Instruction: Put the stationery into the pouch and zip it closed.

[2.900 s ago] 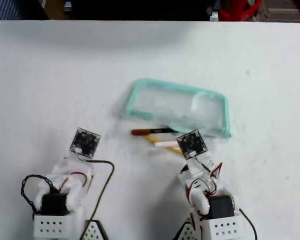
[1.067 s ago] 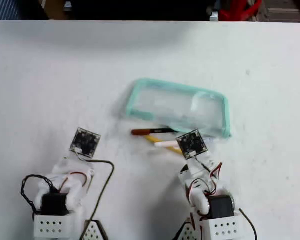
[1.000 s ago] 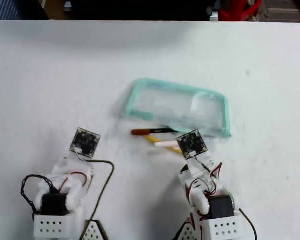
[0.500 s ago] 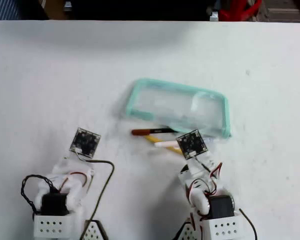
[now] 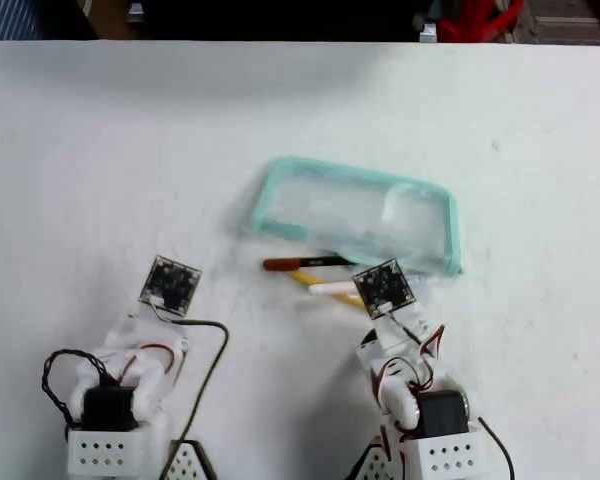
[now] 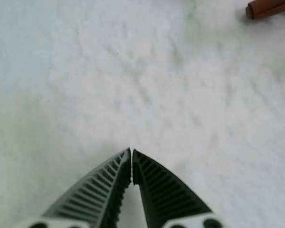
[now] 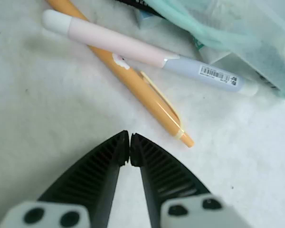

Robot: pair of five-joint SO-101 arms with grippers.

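A clear pouch with a mint-green edge [image 5: 355, 213] lies flat at the table's middle; its corner [image 7: 237, 33] also shows in the right wrist view. In front of it lie a brown pen [image 5: 302, 263], an orange pen [image 7: 142, 85] and a pink-and-lilac pen [image 7: 133, 47]; the pink one crosses over the orange one. My right gripper [image 7: 129, 149] is shut with nothing in it, just short of the orange pen's tip. My left gripper [image 6: 131, 166] is shut over bare table, with the brown pen's end [image 6: 270, 7] far off. Both arms [image 5: 115, 370] [image 5: 405, 350] sit folded at the near edge.
The table [image 5: 130, 150] is white and bare all around the pouch and pens. A dark strip and red objects [image 5: 480, 18] run along beyond the far edge. Cables [image 5: 205, 370] hang by the left arm's base.
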